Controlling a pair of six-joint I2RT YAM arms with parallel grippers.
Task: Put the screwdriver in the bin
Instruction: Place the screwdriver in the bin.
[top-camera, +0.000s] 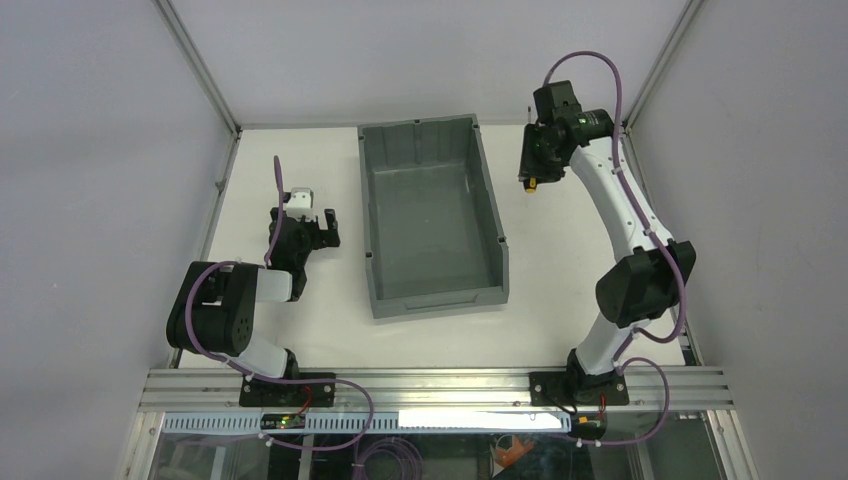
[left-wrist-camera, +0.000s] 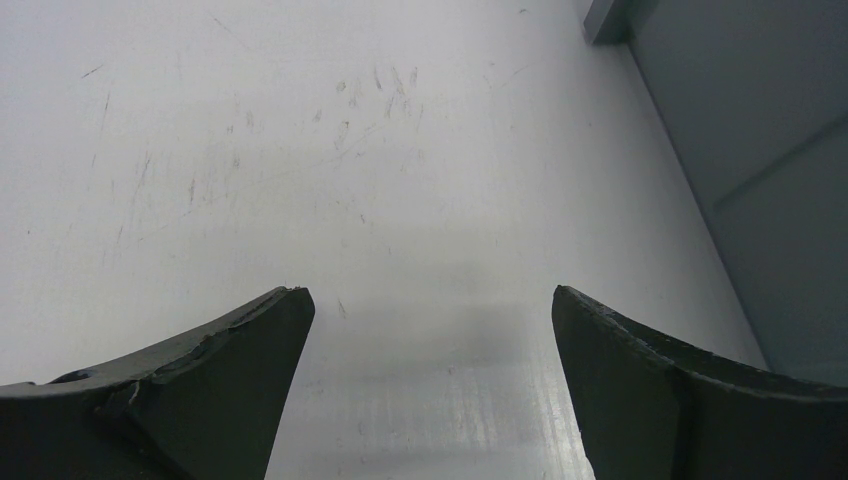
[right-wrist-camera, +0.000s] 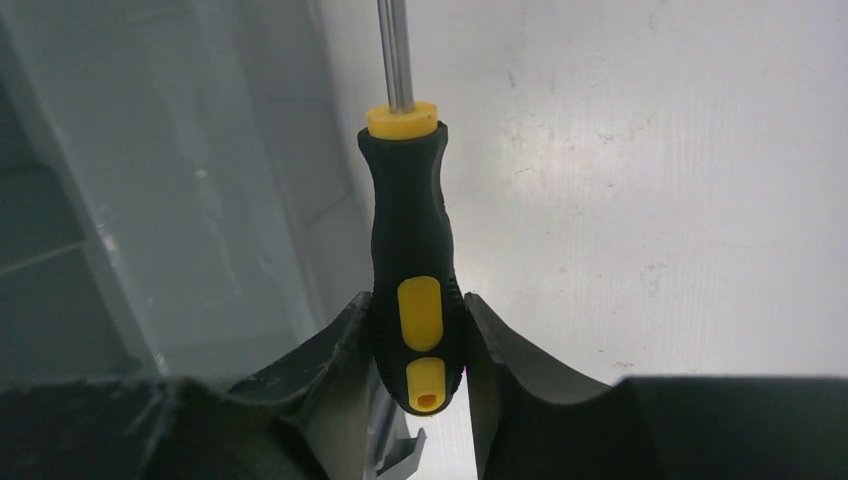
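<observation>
The right gripper is hanging near the far right corner of the counter, just to the right of the bin. It is squeezing the screwdriver tight between its two fingers. In the right wrist view, the right gripper is pinching the bottom end of the handle from both sides, and the screwdriver is sticking straight out past the fingertips, with its thin metal shaft running off the top of the picture. The screwdriver is not sitting in the bin; it is staying up in the air over the white counter, beside the bin's right wall (that wall is looking blurry and grey in this view). The bin is sitting in the middle of the counter, with its short sides facing the near and far edges, and its grey floor is showing. The left gripper is waiting over the left side of the counter, a little way from the bin's left wall. In the left wrist view, the left gripper is holding its fingers wide apart, and the scratched white counter is showing between them.
</observation>
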